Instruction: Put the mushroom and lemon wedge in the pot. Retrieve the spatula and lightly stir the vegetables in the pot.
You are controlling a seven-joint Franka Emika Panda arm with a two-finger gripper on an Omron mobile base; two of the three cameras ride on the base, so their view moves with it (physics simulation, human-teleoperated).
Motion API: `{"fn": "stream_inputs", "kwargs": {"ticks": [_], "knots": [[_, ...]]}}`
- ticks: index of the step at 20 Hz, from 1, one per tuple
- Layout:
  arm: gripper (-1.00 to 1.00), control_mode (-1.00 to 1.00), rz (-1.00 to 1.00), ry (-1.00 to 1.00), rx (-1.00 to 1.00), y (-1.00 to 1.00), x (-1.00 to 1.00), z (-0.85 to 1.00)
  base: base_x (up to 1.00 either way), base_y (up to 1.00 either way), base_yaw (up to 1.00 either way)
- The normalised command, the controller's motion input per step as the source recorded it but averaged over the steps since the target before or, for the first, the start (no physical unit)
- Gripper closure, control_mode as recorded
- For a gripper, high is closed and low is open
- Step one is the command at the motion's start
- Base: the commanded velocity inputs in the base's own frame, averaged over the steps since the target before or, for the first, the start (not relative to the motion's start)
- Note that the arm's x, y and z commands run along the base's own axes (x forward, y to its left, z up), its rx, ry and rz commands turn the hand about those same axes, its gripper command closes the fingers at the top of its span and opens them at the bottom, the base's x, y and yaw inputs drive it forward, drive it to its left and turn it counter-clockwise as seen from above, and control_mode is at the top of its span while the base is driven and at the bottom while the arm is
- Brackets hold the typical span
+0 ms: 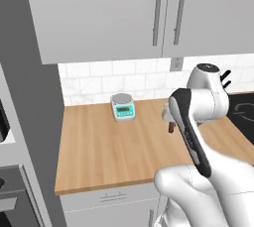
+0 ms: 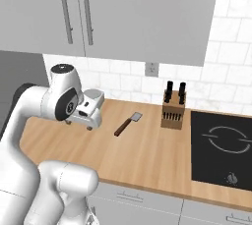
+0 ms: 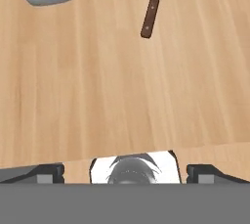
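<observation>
Pale wood forms the long butcher-block counter, the largest surface present and the reference for all positions below. At the counter's right end sits the flat black glass hob; no pot, mushroom or lemon wedge can be identified on or beside it from these angles. Toward the back of the counter, just left of the hob, stands the small wooden knife block with dark handles. At the back left rests the compact kitchen scale with a teal face and round grey platform. Between scale and knife block lies the spatula with a squarish light grey blade and brown wooden handle, flat on the counter and apart from both. Its long axis runs diagonally, blade toward the backsplash and the knife block, handle end toward the counter's front edge. The white two-finger gripper with dark tips hangs over the counter left of the spatula, nothing between its fingers, which stand well apart in the hand view. Judged from that view, the handle end lies ahead and slightly right of the fingers, so the approach would need a forward reach and some wrist rotation to cross the handle.
</observation>
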Motion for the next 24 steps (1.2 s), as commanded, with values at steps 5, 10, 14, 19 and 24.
{"fn": "stream_inputs", "kwargs": {"ticks": [5,10,14,19,24], "knots": [[-1.0,-1.0,-0.11,-0.01,-0.34,-0.44,0.49,-0.55,0.0,0.0,0.0],[-1.0,-1.0,-0.04,0.01,0.05,-0.41,0.69,-0.03,0.0,0.0,0.0],[-1.0,-1.0,0.0,0.0,0.14,-0.21,0.55,-0.2,0.0,0.0,0.0],[-1.0,-1.0,0.0,0.03,0.11,-0.07,0.27,-0.42,0.0,0.0,0.0],[-1.0,-1.0,0.0,0.07,0.08,0.0,0.41,-0.35,0.0,0.0,0.0]]}}
